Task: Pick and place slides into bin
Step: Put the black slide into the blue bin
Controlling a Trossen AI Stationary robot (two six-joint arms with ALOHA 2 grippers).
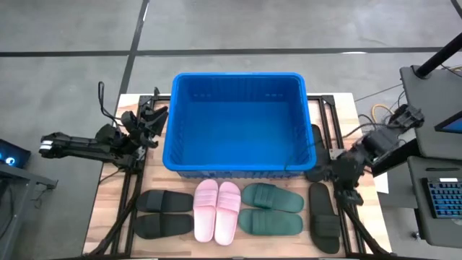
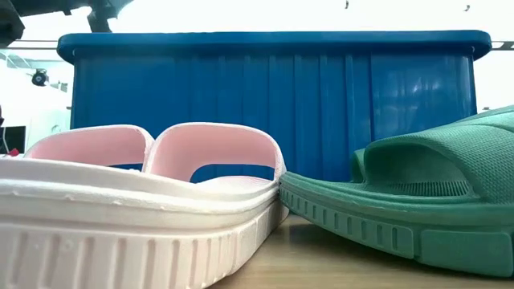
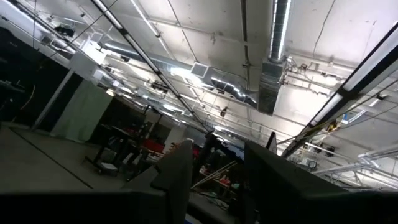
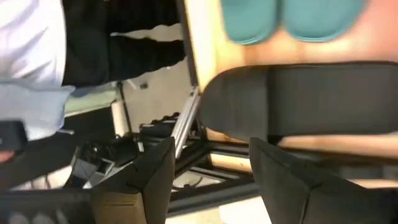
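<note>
- Right gripper (image 1: 336, 175) poised well above the table's right side, over the heel end of the single black slide (image 1: 324, 217) and near the blue bin's (image 1: 238, 87) front right corner.
- Jaws partly open with nothing between them; in the right wrist view, fingertips (image 4: 155, 163) short of the black slide's strap (image 4: 298, 99), apparently not yet touching, though hard to be sure at this angle.
- For a clean pick: best to straddle the strap across its middle, close firmly, then lift clear of the bin's rim before carrying over.
- Worth watching the bin wall close alongside; a swing too early could clip it.
- Left gripper (image 1: 148, 119) parked at the bin's left side, aimed up at the ceiling, fingers apart and empty.
- Bin empty so far; black pair (image 1: 164, 214), pink pair (image 1: 216, 209) and green pair (image 1: 271, 209) lined up on the table in front of it.
</note>
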